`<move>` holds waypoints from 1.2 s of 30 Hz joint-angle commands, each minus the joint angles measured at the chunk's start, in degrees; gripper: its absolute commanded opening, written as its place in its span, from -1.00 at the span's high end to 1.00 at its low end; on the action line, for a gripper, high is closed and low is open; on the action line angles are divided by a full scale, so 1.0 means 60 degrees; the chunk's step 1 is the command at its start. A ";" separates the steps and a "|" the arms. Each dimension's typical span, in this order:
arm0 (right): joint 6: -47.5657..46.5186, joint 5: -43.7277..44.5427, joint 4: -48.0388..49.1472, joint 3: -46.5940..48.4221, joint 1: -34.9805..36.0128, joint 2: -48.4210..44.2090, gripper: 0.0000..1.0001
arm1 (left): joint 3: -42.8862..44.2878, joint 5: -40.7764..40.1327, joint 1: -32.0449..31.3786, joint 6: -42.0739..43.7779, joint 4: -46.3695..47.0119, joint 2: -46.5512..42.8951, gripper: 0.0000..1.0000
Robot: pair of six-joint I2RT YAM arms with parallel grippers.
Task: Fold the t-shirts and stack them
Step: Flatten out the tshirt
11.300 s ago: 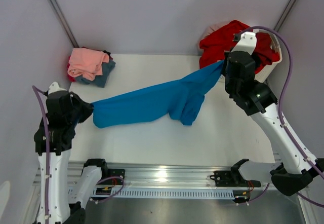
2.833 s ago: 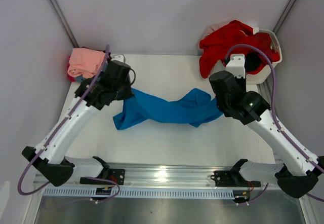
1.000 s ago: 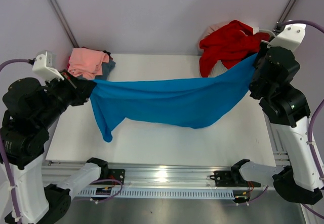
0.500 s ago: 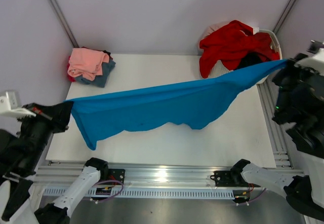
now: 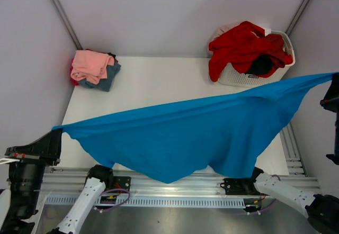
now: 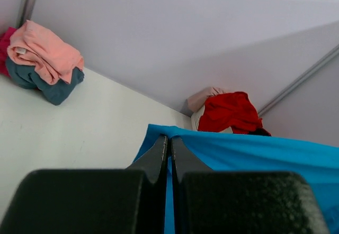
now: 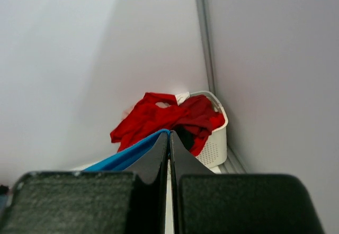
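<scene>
The bright blue t-shirt (image 5: 196,136) hangs stretched in the air across the table's near half, lifted high toward the camera. My left gripper (image 5: 55,133) is shut on its left corner, seen in the left wrist view (image 6: 169,138) with blue cloth (image 6: 254,154) between the jaws. My right gripper (image 5: 333,78) is shut on the right corner at the frame's right edge, seen in the right wrist view (image 7: 169,134) with blue cloth (image 7: 127,157) beside it. A folded stack with a salmon pink tee (image 5: 91,64) on top sits at the back left. Red tees (image 5: 243,43) fill the basket.
The white slatted basket (image 5: 249,76) stands at the back right corner, with a black garment (image 5: 260,64) inside; it also shows in the right wrist view (image 7: 214,144). The white table (image 5: 159,86) is walled on three sides. A metal rail (image 5: 169,183) runs along the near edge.
Both arms have risen and drawn apart and toward the near edge, lifting the blue t-shirt higher and spreading it wider; it now hangs over the table's front half.
</scene>
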 commanded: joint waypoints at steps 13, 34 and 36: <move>0.1108 -0.1127 0.3973 -0.4862 -0.2108 0.4130 1.00 | -0.4324 -0.2827 0.0149 -0.1139 0.3142 0.4756 0.99; 0.1729 -0.2274 0.4337 -0.3410 -0.2287 0.9643 1.00 | -0.1790 -0.1657 0.1160 -0.1142 0.3204 1.1941 0.99; 0.1729 -0.2259 0.4264 -0.3601 -0.2199 0.9600 1.00 | -0.1804 -0.1611 0.1161 -0.1126 0.3321 1.1810 0.99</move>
